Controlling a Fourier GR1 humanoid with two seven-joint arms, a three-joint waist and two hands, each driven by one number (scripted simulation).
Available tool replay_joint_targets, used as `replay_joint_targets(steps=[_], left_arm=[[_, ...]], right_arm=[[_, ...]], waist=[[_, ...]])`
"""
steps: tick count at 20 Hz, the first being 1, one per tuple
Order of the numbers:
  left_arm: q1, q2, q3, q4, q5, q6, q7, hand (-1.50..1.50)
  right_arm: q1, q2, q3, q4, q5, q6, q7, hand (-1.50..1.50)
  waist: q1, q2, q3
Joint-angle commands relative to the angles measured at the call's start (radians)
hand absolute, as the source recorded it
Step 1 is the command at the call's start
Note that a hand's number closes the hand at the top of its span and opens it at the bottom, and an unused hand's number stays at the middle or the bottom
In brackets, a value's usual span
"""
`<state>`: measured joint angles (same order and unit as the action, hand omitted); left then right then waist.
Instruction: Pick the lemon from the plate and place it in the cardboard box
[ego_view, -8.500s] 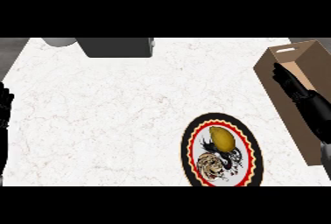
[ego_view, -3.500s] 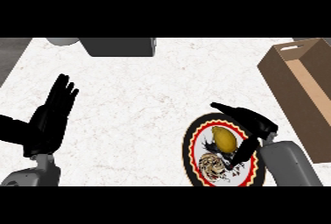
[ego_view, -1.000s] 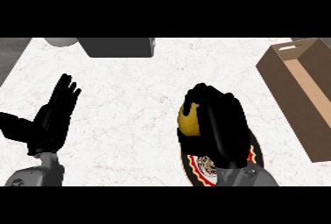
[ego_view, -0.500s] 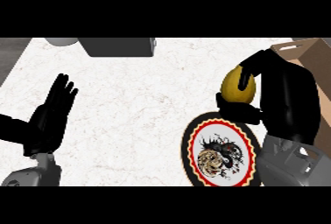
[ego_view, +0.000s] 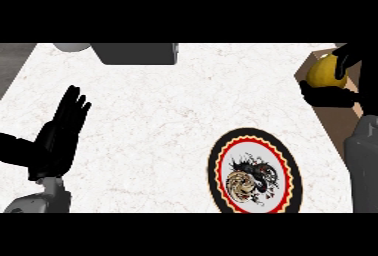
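Observation:
The yellow lemon (ego_view: 324, 70) is up off the counter at the right edge, with my right hand (ego_view: 334, 93) curled round it. Hand and lemon hang over the near-left wall of the brown cardboard box (ego_view: 339, 119), most of which is hidden behind the hand and forearm. The round plate (ego_view: 256, 173), with a black and red rim and a dragon picture, lies bare on the white marble counter at the lower right. My left hand (ego_view: 59, 138) rests open at the left, fingers up.
A grey block (ego_view: 137, 52) and a pale round object (ego_view: 72, 47) sit at the counter's far edge, upper left. Dark floor (ego_view: 13, 62) shows past the counter's left edge.
My right hand has carried the lemon up and to the right, from above the plate to over the box's wall. The left hand has stayed put.

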<state>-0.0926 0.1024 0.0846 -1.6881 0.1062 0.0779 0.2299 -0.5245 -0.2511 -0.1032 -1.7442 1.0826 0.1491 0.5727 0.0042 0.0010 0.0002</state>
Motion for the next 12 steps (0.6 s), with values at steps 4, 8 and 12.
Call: replay_joint_targets(steps=[4,8,12], left_arm=[[-0.055,0.007,0.001,0.004,0.001,0.008,0.058,0.00],[-0.020,0.001,0.011,0.003,0.015,-0.009,0.009,0.00],[-0.025,-0.002,-0.003,0.012,-0.003,-0.008,-0.007,0.00]], right_arm=[[-0.018,-0.129,-0.098,0.316,0.017,-0.160,-0.203,1.50],[-0.035,-0.193,-0.154,0.514,-0.002,-0.239,-0.321,1.50],[-0.058,-0.243,-0.089,0.645,0.074,-0.141,-0.319,1.50]], waist=[[0.005,0.003,0.000],[0.007,0.003,0.000],[0.012,0.007,0.000]])
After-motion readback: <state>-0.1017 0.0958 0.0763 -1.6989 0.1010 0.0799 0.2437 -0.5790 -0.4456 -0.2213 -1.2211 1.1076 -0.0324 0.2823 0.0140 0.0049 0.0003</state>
